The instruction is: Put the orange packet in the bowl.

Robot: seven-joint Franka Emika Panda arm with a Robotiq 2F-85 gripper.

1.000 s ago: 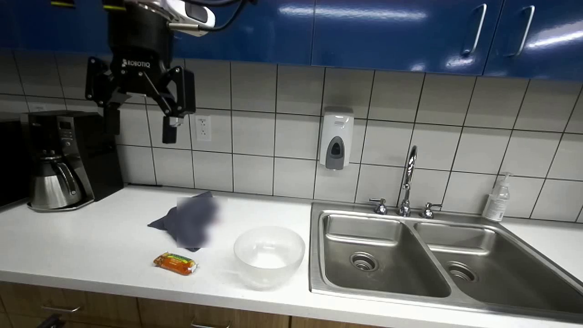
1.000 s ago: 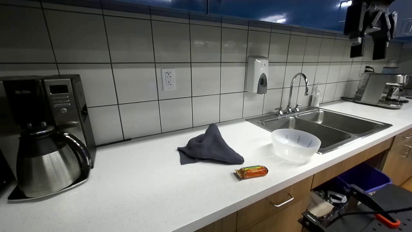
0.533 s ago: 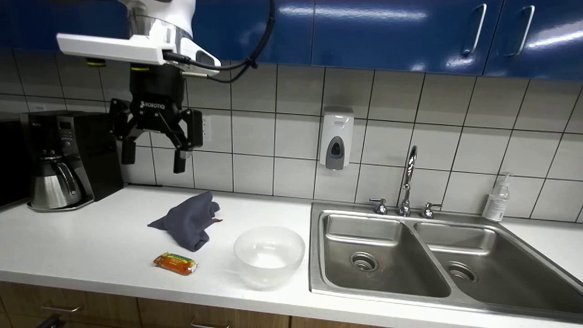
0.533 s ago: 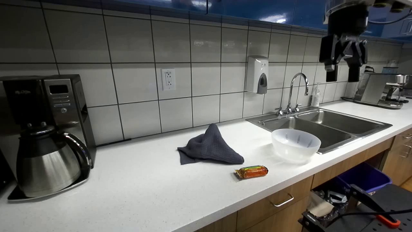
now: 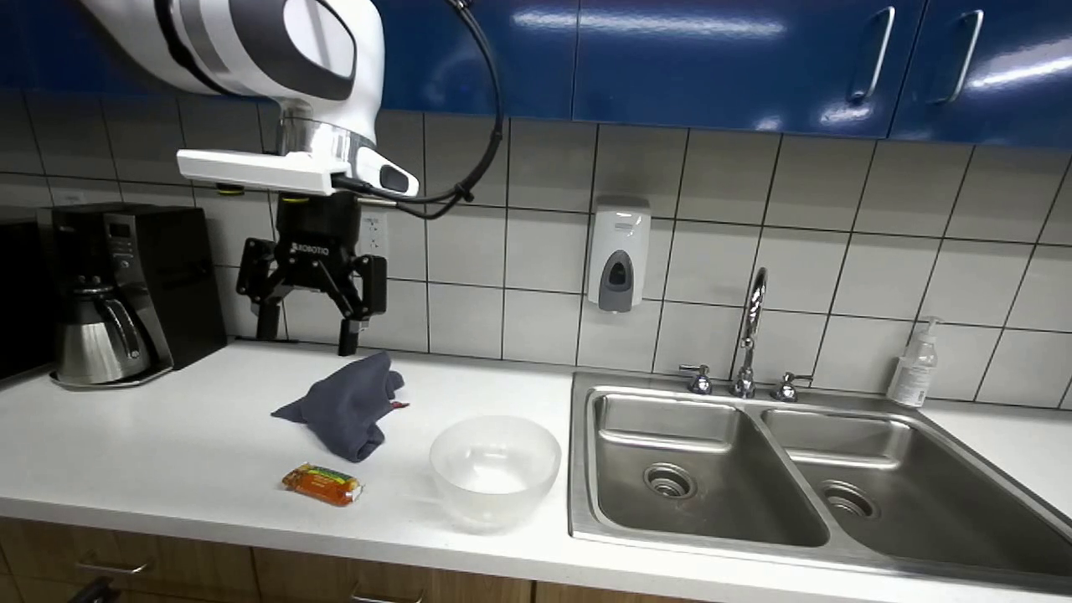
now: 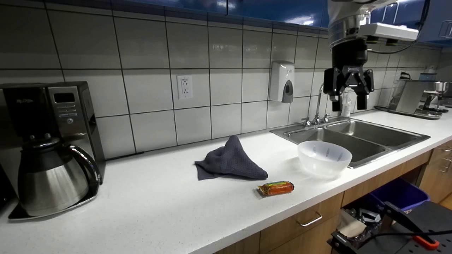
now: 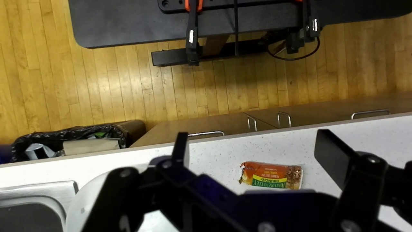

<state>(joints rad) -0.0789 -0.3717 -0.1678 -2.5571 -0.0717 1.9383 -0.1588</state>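
Observation:
The orange packet (image 5: 323, 484) lies flat on the white counter near its front edge; it also shows in an exterior view (image 6: 276, 188) and in the wrist view (image 7: 272, 175). The frosted bowl (image 5: 494, 507) stands upright between packet and sink, also in an exterior view (image 6: 323, 165). In the wrist view the bowl (image 7: 84, 199) is partly hidden by a finger. My gripper (image 5: 307, 330) is open and empty, pointing down, well above the counter; it also shows in an exterior view (image 6: 349, 103). In the wrist view the packet appears between the open fingers (image 7: 254, 149).
A crumpled dark cloth (image 5: 342, 407) lies behind the packet, with a small red bit (image 5: 400, 405) at its edge. The double sink (image 5: 581, 477) is beside the bowl. A coffee maker (image 6: 67, 102) stands at the counter's far end. Blue cabinets (image 5: 687, 63) hang above.
The arm and gripper have come down toward the counter and moved sideways, with the fingers staying open. The packet, bowl and cloth have not moved.

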